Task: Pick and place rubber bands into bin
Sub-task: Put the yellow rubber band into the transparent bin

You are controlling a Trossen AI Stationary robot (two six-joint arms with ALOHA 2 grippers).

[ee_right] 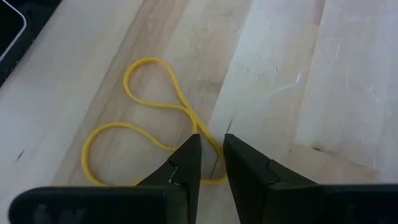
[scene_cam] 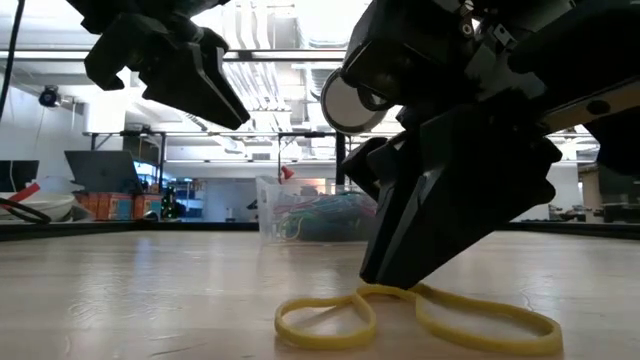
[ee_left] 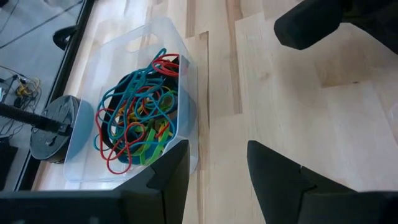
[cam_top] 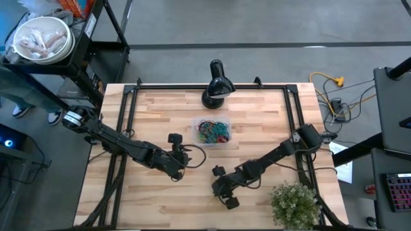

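A yellow rubber band [ee_right: 149, 60] lies flat on the wooden table near its front edge, twisted into a figure of eight [scene_cam: 325, 343]. My right gripper [ee_right: 212, 149] points down steeply over it, fingertips at the table [scene_cam: 385, 275], with a narrow gap between them. One strand of the band runs into that gap. The clear bin [cam_top: 228, 142] stands mid-table, holding a tangle of blue, red, green and yellow rubber bands [ee_left: 137, 118]. My left gripper [ee_left: 217, 168] hovers open above the table beside the bin [ee_left: 158, 31], nothing between its fingers. My right gripper comes at the yellow band from above, slanting down, with one finger on either side of the strand near the band's crossing [ee_right: 198, 134]. Whether the fingertips touch the strand I cannot tell. The whole band lies slack on the table.
A black lamp base [cam_top: 217, 90] stands at the table's far edge behind the bin. A potted green plant [cam_top: 295, 202] sits at the near right corner. Black frame rails [cam_top: 131, 109] run along the table's sides. Bare wood lies between the two grippers.
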